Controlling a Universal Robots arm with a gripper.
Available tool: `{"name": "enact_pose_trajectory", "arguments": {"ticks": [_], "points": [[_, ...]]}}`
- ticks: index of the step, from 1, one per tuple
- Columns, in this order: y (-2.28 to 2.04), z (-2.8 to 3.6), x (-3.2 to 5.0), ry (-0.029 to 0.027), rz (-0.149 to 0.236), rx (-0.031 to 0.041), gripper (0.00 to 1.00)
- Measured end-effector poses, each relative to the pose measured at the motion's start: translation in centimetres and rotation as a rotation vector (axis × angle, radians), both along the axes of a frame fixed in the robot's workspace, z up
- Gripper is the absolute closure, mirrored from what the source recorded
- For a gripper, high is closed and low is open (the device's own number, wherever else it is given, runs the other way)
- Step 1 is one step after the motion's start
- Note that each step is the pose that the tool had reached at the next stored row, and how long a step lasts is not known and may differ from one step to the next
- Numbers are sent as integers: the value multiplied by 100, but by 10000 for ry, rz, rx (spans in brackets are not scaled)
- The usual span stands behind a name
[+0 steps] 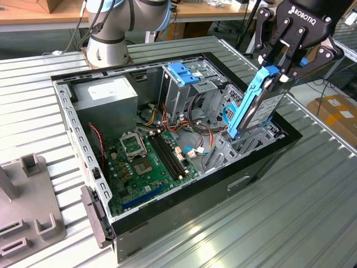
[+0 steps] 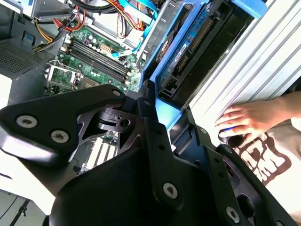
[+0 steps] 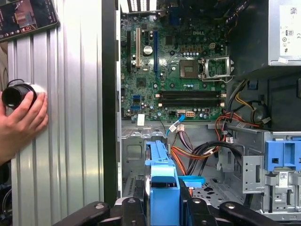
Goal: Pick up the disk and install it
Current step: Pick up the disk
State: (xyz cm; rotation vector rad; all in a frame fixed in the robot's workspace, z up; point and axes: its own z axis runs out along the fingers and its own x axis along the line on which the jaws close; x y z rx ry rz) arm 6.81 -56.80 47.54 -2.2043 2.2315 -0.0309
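Ribbed steel bench [image 1: 312,195], open computer case [image 1: 223,192], and the gripper [image 1: 276,78] pinches the disk [image 1: 255,110] by its top end, long axis slanting down toward the bay [image 1: 245,146].

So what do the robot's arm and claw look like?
The arm is silver-grey with pale blue joint caps and black cables alongside. The gripper is black, with bolted linkage fingers and white lettering on its body.

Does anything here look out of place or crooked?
The disk, clamped in the gripper, hangs tilted on edge over the open computer case rather than lying in a bay. A person's hand rests on the table beside the case.
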Motion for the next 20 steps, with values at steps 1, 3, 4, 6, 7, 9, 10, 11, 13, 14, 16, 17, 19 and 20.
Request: {"name": "enact_pose_trajectory", "arguments": {"ticks": [1, 3, 4, 6, 7, 9, 10, 11, 13, 14, 16, 17, 19, 20], "points": [[0, -4, 0, 0, 0, 0, 64], [0, -15, 0, 0, 0, 2, 64], [0, -17, 0, 0, 0, 1, 64], [0, -40, 2, 0, 0, 1, 64], [0, -46, 2, 0, 0, 0, 64], [0, -54, 2, 0, -1, 0, 64], [1, -58, 1, 0, -4, 2, 64], [3, -62, -2, 0, -13, 1, 64], [6, -64, -5, 0, -24, 1, 64], [7, -64, -5, 0, -26, 0, 64], [9, -64, -5, 0, -28, 0, 64], [14, -63, -5, 0, -29, 0, 64], [23, -65, -5, 0, -28, 1, 64], [22, -65, -5, 0, -28, 2, 64]]}}
